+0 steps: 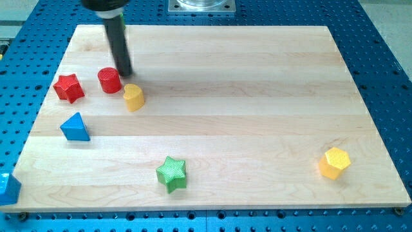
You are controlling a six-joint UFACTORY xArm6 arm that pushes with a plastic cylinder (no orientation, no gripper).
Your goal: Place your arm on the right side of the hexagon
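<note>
The yellow hexagon (335, 162) lies near the view's bottom right corner of the wooden board (257, 84). My tip (125, 75) is far from it, near the view's upper left. The tip stands just right of the red cylinder (109, 80) and just above the small yellow block (133, 97). I cannot tell whether the tip touches either of them.
A red star (69, 87) lies left of the red cylinder. A blue triangle (75, 127) sits below it. A green star (172, 173) lies near the bottom edge. A blue block (8, 187) sits on the board's bottom left corner.
</note>
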